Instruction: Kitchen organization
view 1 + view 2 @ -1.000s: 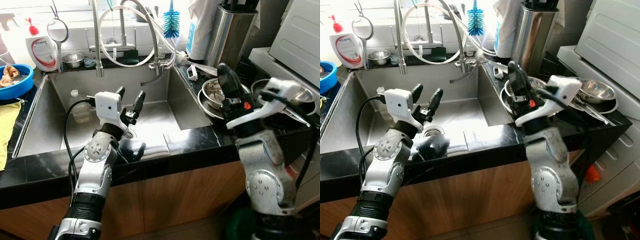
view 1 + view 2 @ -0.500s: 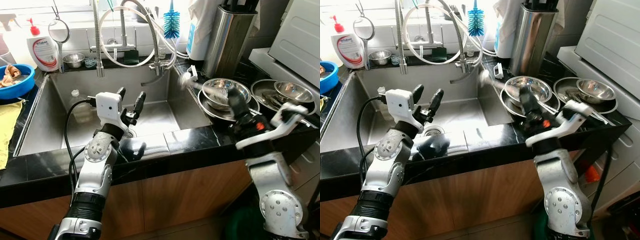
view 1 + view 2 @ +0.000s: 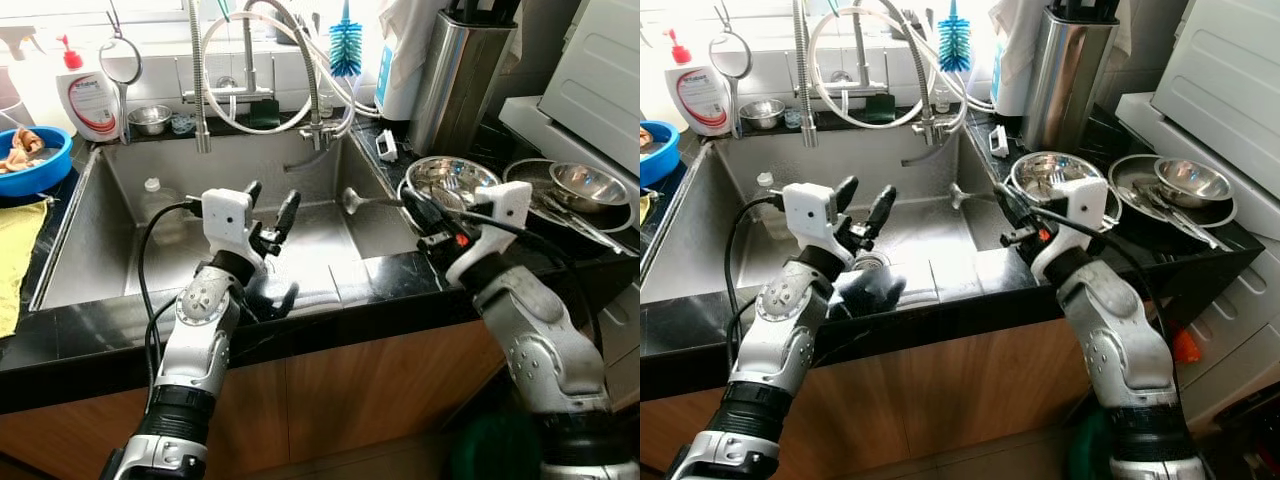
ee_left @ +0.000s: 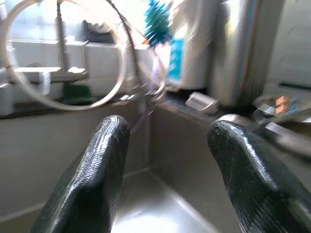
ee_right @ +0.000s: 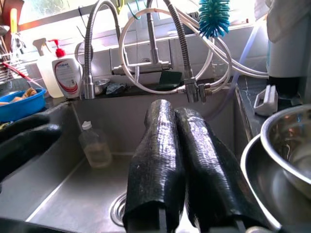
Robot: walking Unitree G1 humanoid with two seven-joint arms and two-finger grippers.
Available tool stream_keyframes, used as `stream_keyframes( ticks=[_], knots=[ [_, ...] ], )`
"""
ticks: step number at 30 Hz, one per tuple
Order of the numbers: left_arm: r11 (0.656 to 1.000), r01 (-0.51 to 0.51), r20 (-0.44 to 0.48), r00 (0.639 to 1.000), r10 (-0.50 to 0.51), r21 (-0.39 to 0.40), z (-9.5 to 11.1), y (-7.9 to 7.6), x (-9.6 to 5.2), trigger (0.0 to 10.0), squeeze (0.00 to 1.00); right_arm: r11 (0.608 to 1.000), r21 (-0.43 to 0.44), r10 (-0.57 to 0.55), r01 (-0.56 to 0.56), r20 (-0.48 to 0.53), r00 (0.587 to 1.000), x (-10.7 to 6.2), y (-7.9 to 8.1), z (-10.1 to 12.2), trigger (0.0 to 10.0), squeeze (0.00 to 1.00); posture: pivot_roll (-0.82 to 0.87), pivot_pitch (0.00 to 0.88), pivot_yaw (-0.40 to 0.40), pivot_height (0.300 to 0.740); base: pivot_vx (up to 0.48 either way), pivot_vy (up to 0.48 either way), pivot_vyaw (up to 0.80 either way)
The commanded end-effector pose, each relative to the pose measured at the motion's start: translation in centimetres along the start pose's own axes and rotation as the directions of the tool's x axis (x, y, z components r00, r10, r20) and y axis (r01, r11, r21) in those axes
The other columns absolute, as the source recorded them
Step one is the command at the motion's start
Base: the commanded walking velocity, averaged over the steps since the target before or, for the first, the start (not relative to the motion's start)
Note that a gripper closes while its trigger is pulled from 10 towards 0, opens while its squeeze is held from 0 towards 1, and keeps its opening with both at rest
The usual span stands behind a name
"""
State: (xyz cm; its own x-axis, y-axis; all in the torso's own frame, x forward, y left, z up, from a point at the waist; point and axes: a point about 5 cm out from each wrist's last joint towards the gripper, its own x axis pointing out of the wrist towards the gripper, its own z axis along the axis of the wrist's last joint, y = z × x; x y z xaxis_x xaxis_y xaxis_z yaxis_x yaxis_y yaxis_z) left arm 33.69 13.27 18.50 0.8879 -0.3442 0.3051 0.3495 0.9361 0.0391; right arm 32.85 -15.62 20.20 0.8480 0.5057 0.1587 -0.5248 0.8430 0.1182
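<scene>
Right gripper (image 3: 418, 208), jaws together, points into the stainless steel sink (image 3: 110, 260) near stacked steel bowls (image 3: 450, 180); left gripper (image 3: 270, 205) jaws apart.

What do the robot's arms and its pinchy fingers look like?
Both arms are silver metal with round joints and black cuffs lower down. Each wrist carries a white camera box, and black cables loop along the arms. The left gripper and right gripper each have two long black ridged fingers. The right wrist shows a small red-orange mark.

No lettering can be read: the red-and-white label on the soap bottle (image 3: 88, 96) at the sink's back left corner is too blurred.
</scene>
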Motion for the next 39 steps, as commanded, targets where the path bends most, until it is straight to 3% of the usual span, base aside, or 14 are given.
stream_keyframes(
  ticks=[1, 2, 4, 5, 7, 10, 16, 18, 23, 39],
  knots=[
    [1.000, 0.019, -0.025, 1.000, -0.018, 0.013, 0.2, 1.1, 0.2, 10.0, 0.00, 0.999, -0.029, 0.032, -0.032, -0.004, 0.999, 0.7, 0.0, 0.1, 10.0, 0.00, 0.03, 0.000, -0.056, 0.740, 0.000, 0.000, 0.00],
    [0.996, 0.066, -0.077, 0.995, -0.062, 0.059, 0.1, 2.2, 0.1, 10.0, 0.00, 0.998, -0.032, 0.046, -0.047, -0.010, 0.999, 1.2, 0.1, 0.1, 10.0, 0.00, 0.03, 0.000, -0.056, 0.740, 0.000, 0.000, 0.00],
    [0.994, 0.081, -0.096, 0.993, -0.073, 0.073, 0.1, 2.5, 0.1, 10.0, 0.00, 0.998, -0.036, 0.053, -0.054, -0.012, 0.999, 1.4, 0.1, 0.0, 10.0, 0.00, 0.03, 0.000, -0.057, 0.740, 0.000, 0.000, 0.00],
    [0.988, 0.111, -0.144, 0.985, -0.096, 0.104, 0.3, 3.7, 0.0, 10.0, 0.00, 0.997, -0.039, 0.070, -0.070, -0.013, 0.997, 1.8, 0.2, -0.1, 10.0, 0.00, 0.04, 0.000, -0.059, 0.740, 0.000, 0.000, 0.00],
    [0.988, 0.123, -0.189, 0.976, -0.104, 0.091, 0.6, 4.8, 0.2, 10.0, 0.00, 0.996, -0.036, 0.079, -0.079, -0.007, 0.997, 2.2, 0.2, -0.1, 10.0, 0.00, 0.05, 0.000, -0.062, 0.740, 0.000, 0.000, 0.00],
    [0.983, 0.167, -0.213, 0.966, -0.147, 0.079, 1.3, 5.1, 0.4, 10.0, 0.00, 0.995, -0.030, 0.092, -0.092, 0.009, 0.996, 2.7, 0.3, 0.0, 10.0, 0.00, 0.05, 0.000, -0.063, 0.740, 0.000, 0.000, 0.00],
    [0.970, 0.229, -0.241, 0.949, -0.205, 0.080, 1.5, 5.0, 0.5, 10.0, 0.00, 0.994, -0.016, 0.111, -0.111, 0.025, 0.993, 3.3, 0.3, 0.1, 10.0, 0.00, 0.06, 0.000, -0.062, 0.740, 0.000, 0.000, 0.00],
    [0.940, 0.340, -0.293, 0.898, -0.328, -0.011, 0.6, 3.3, 0.0, 10.0, 0.00, 0.992, 0.020, 0.123, -0.123, 0.004, 0.992, 4.7, -0.2, -0.6, 10.0, 0.00, 0.06, 0.000, -0.065, 0.740, 0.000, 0.000, 0.00],
    [0.916, 0.396, -0.325, 0.860, -0.393, -0.061, -0.2, 2.2, -0.4, 10.0, 0.00, 0.993, 0.039, 0.113, -0.111, -0.047, 0.992, 5.9, -0.6, -1.5, 10.0, 0.00, 0.06, 0.000, -0.066, 0.740, 0.000, 0.000, 0.00],
    [0.897, 0.430, -0.361, 0.825, -0.435, -0.099, -1.1, 0.7, -0.9, 10.0, 0.00, 0.993, 0.102, 0.067, -0.065, -0.023, 0.997, 6.8, -1.9, -1.3, 10.0, 0.00, 0.06, 0.000, -0.062, 0.740, 0.000, 0.000, 0.00]
  ],
)
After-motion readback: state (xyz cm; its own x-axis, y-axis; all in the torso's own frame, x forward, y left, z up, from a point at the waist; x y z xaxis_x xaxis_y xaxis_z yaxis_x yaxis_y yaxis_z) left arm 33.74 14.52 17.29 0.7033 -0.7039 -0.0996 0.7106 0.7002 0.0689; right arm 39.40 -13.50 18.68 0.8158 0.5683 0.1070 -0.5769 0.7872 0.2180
